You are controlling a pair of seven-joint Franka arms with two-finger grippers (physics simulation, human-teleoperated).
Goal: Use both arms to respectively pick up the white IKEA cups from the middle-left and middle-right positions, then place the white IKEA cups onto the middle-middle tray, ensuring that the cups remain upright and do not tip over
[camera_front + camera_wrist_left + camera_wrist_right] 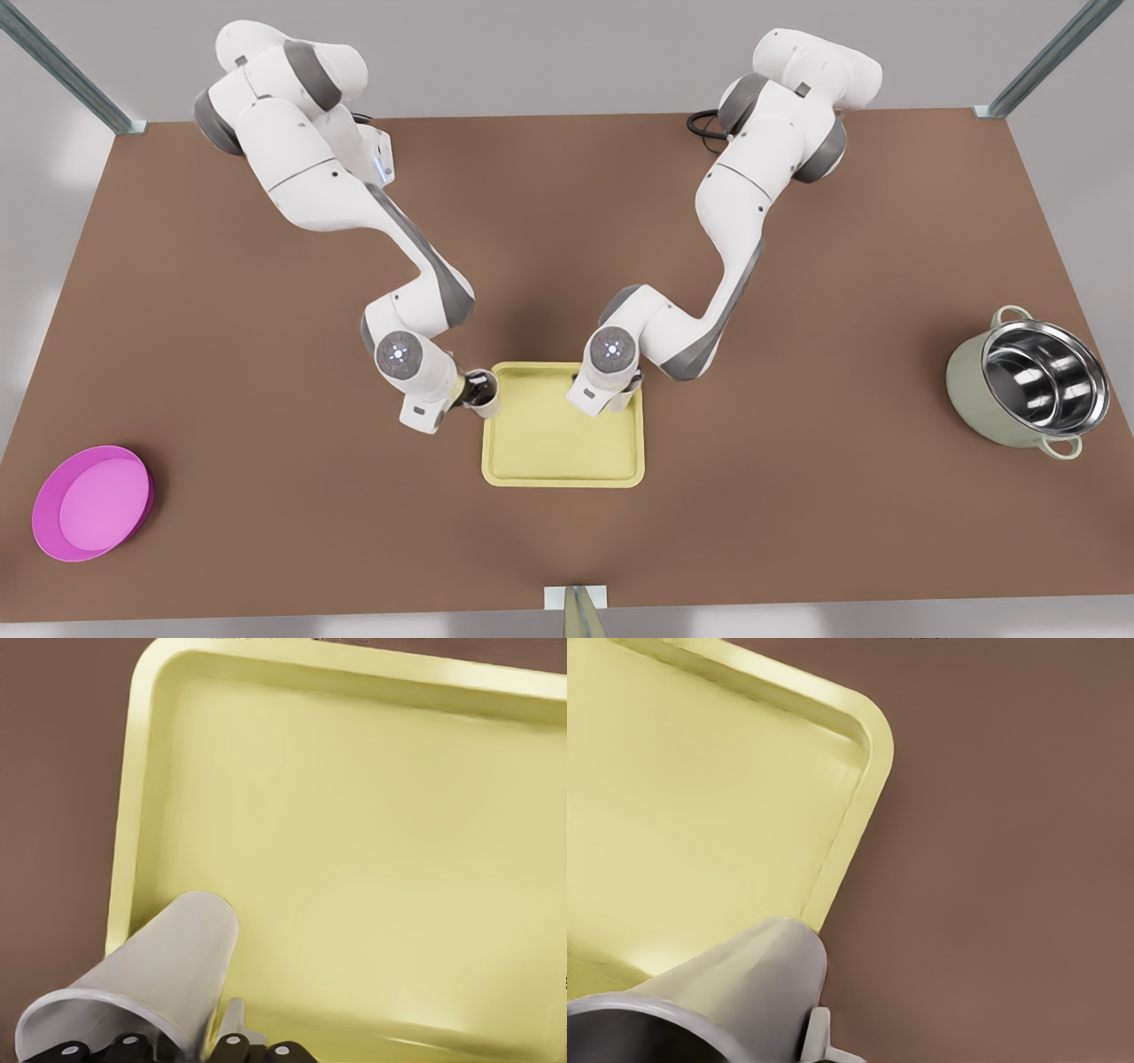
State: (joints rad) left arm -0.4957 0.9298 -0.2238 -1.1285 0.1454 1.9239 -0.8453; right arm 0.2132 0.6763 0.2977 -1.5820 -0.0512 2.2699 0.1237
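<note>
Front view first: we see the tray (pixel 560 443) in the middle of the brown surface (pixel 797 496), with both arms bent down to its far corners. A pink bowl (pixel 91 502) and a steel-lined pot (pixel 1032 383) stand well apart at the two sides and play no part.

The right pincer (pixel 477 387) belongs to the arm on the front view's left. It is clamped on the right cup (pixel 485 404), apparently with one finger inside the mouth. That cup sits at the tray's far corner on that side, overlapping the rim rather than clear inside it. The right wrist view agrees, showing the cup's base just above the raised edge, with bare surface beside it.

The left pincer (pixel 182 1045) belongs to the arm on the front view's right, and it grips the left cup (pixel 173 961) by the wall. In the left wrist view the base hangs just inside the rim near a corner, over the tray floor. We cannot tell whether either cup is already touching down.

We judge that both cups are lifted and carried, so the placing step is in hand.

- **Right cup:** it needs a short move inward so its whole base clears the rim. Lowered where it is, it would land on the edge and tip.
- **Left cup:** it looks ready for a straight, slow descent.
- **Release:** each pincer should part only once its cup stands flat, then rise vertically so the finger does not drag the wall.
</note>
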